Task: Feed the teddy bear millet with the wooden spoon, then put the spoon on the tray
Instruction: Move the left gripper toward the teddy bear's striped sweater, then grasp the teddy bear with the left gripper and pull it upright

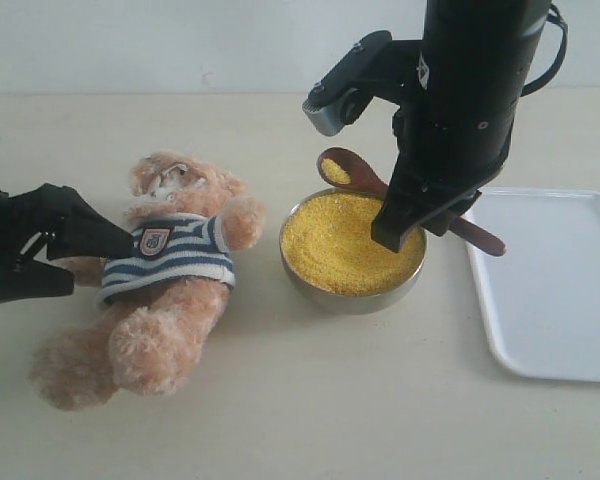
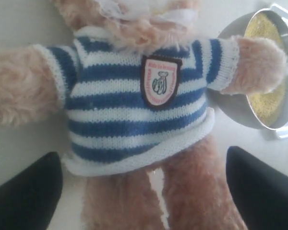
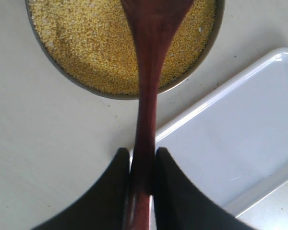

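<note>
The teddy bear [image 1: 170,290] lies on its back at the left, head toward the far side, in its striped shirt [image 2: 134,96]. My left gripper [image 1: 95,262] is open, its fingers standing wide on either side of the bear's hips and legs [image 2: 144,155] without pressing them. My right gripper [image 1: 415,232] is shut on the handle of the wooden spoon [image 1: 345,170], seen clamped between the jaws [image 3: 141,152]. The spoon [image 3: 151,72] reaches over the millet [image 1: 345,240] and its round end carries a little yellow grain past the bowl's far rim. The white tray [image 1: 550,290] lies at the right.
The metal bowl [image 1: 350,298] of millet stands between the bear and the tray, with the bear's arm [image 2: 259,62] close to its rim. The tray's left rim lies just under the spoon's handle end. A pale wall runs along the table's far edge.
</note>
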You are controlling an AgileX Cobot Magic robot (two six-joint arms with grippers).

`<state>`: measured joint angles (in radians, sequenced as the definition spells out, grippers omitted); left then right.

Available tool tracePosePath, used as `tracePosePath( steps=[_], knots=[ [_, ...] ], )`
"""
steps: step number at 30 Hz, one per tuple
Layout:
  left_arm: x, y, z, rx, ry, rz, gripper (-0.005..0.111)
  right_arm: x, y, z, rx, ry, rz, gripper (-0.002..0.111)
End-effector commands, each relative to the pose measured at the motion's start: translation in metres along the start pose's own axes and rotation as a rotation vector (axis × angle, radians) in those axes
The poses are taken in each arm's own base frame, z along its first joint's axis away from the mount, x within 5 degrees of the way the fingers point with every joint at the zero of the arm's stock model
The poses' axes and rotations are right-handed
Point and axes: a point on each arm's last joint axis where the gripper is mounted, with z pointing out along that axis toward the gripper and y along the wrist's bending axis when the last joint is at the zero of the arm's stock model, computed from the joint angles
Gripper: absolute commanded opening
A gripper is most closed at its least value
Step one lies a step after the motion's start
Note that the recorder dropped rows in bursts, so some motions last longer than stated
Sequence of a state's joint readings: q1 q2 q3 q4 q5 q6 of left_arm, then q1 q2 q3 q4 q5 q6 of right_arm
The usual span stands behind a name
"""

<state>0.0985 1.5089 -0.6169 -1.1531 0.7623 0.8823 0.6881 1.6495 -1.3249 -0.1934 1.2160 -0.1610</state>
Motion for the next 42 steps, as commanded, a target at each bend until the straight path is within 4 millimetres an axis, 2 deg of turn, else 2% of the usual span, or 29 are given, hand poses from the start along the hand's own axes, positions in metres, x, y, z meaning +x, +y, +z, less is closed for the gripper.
tracePosePath(
  steps=[1, 16, 23, 24, 27, 34, 42],
  knots=[
    [0.0, -0.002, 0.019, 0.008, 0.031, 0.011, 0.087, 0.002, -0.002, -0.005, 0.0, -0.01, 0.007, -0.001],
    [-0.009, 0.02, 0.057, -0.05, 0.089, -0.03, 0.087, 0.002, -0.002, -0.005, -0.005, -0.011, 0.006, -0.001],
    [-0.011, 0.013, 0.08, -0.04, 0.131, -0.001, 0.085, 0.002, -0.002, -0.005, -0.005, -0.011, 0.008, -0.001],
    [-0.011, 0.012, 0.082, -0.037, 0.135, 0.002, 0.083, 0.002, -0.002, -0.005, -0.005, -0.011, 0.008, -0.001],
    [-0.012, 0.012, 0.085, -0.029, 0.13, -0.021, 0.064, 0.002, -0.002, -0.005, -0.005, -0.011, 0.008, -0.001],
    [-0.01, 0.014, 0.089, -0.02, 0.151, -0.035, 0.006, 0.002, -0.001, -0.005, -0.007, -0.011, 0.007, -0.001],
    [-0.008, 0.012, 0.087, 0.004, 0.174, -0.014, 0.004, 0.002, -0.001, -0.005, -0.007, -0.011, 0.007, -0.001]
  ],
)
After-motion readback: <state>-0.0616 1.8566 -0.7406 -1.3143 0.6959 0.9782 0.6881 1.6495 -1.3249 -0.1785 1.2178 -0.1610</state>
